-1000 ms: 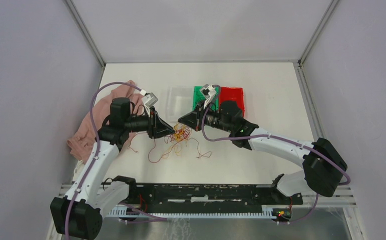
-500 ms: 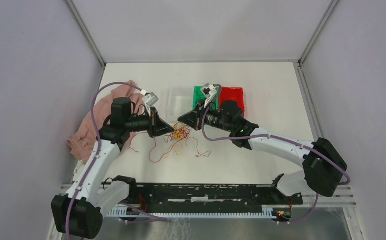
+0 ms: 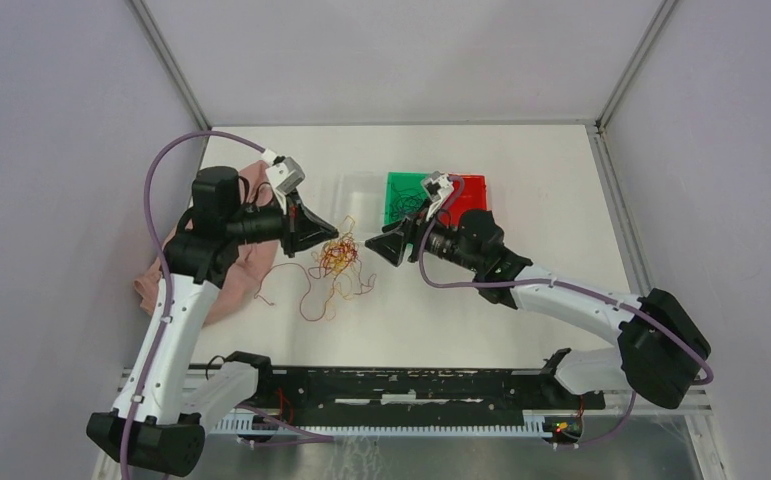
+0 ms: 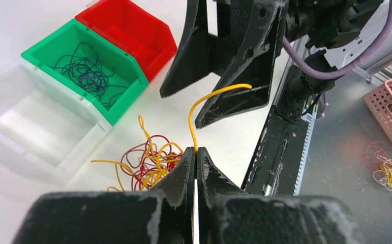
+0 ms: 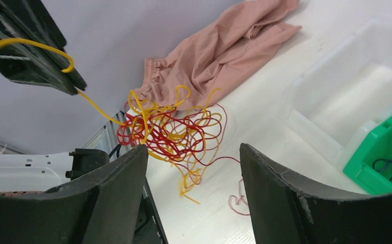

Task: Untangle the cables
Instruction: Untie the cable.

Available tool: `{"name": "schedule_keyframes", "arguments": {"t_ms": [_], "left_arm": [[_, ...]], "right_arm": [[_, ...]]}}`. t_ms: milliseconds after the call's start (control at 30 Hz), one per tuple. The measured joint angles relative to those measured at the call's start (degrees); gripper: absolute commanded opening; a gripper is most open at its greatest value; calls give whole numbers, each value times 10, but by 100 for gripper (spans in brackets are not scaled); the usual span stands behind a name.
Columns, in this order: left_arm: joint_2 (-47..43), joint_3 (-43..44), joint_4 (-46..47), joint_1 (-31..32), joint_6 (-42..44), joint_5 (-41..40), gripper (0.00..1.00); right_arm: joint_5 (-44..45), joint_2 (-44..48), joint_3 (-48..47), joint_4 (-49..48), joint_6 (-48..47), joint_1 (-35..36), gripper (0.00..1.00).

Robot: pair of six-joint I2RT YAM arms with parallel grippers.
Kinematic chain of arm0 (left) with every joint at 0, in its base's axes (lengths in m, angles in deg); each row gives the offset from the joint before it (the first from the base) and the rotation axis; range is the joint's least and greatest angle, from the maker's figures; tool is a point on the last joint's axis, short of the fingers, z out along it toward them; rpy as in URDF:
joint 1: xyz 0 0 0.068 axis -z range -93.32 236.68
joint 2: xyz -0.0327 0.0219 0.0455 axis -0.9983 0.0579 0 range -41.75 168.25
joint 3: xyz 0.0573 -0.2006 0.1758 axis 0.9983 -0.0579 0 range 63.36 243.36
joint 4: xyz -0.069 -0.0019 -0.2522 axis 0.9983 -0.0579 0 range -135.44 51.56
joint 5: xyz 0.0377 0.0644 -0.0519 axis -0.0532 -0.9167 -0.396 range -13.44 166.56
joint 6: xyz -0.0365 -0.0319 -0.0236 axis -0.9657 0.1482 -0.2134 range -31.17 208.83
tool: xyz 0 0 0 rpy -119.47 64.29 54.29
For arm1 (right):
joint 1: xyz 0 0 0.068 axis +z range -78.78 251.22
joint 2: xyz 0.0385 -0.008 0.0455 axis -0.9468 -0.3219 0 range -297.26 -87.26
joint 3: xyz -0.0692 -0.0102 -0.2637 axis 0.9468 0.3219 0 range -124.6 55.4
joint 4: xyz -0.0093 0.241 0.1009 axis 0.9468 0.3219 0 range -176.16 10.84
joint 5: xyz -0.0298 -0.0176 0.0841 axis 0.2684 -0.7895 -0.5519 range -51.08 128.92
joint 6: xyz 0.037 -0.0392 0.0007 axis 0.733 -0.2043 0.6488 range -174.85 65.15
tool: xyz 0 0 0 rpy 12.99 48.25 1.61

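White tabletop (image 3: 521,160): my left gripper (image 4: 196,155) pinches a thin orange-yellow cable (image 4: 199,109) leading from the red-and-yellow wire tangle (image 3: 336,255); right gripper (image 5: 193,148) gapes wide.

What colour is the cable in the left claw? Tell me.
The cable is yellow; left wrist view.

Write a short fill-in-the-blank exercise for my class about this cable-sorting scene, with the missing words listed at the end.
1. The cable pinched in the left gripper is coloured ____.
2. The jaws of the right gripper are ____.
3. The bin holding the dark cables is coloured ____.
4. The pink cloth lies on the robot's ____ side.

Missing words: yellow, open, green, left.
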Motion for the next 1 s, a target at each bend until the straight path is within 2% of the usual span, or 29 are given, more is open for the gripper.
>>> {"name": "schedule_keyframes", "arguments": {"t_ms": [200, 533, 833, 1000], "left_arm": [[-10, 1, -39, 0, 21, -10, 3], [-10, 1, -30, 1, 2, -13, 3], [-2, 14, -17, -7, -37, -45, 3], [3, 34, -12, -10, -59, -50, 3]], "right_arm": [[-42, 9, 21, -85, -24, -5, 74], [-105, -25, -42, -151, -91, 56, 61], [-100, -113, -84, -224, -82, 69, 52], [-88, -133, -85, -280, -66, 67, 52]]}}
